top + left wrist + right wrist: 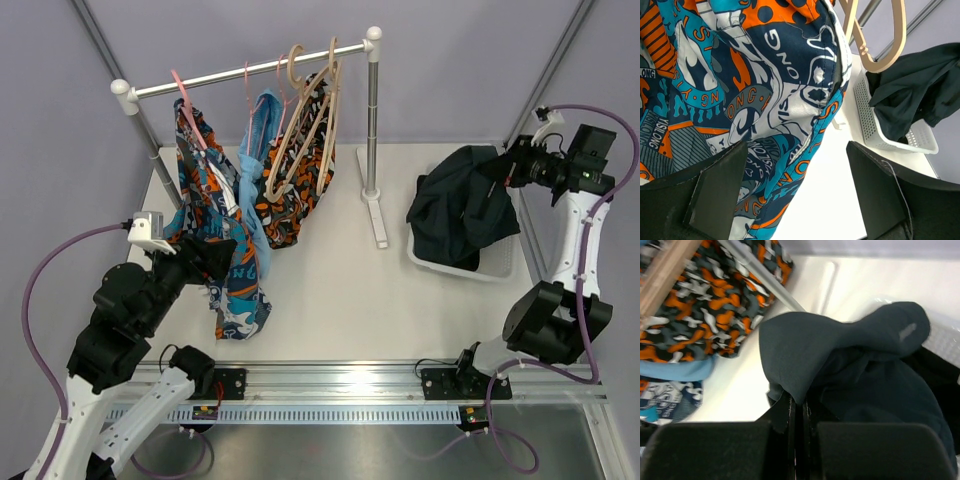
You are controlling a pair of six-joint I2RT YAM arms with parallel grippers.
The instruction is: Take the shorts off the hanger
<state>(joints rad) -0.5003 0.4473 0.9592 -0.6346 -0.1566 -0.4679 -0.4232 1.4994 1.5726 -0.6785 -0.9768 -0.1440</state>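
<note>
Dark shorts (pixel 460 205) hang over a white basket (pixel 495 268) at the right. My right gripper (pixel 503 170) is shut on a fold of this dark fabric (pixel 840 345), with the jaws (pixel 799 405) pressed together on its edge. The orange, black and white camouflage shorts (pixel 295 200) hang from a pink hanger on the rack; they also show in the right wrist view (pixel 705 315). My left gripper (pixel 218 255) is open and empty (pixel 797 190), close against the hanging teal-blue-orange garment (pixel 765 90), whose edge lies by the left finger (pixel 715 195).
The rack's white bar (pixel 250 72) stands on a grey post (pixel 372 130) with a foot on the table. The teal-blue-orange garment (pixel 235 290) and a light blue garment (pixel 262 130) hang left of the camouflage shorts. The basket also shows in the left wrist view (pixel 870 125).
</note>
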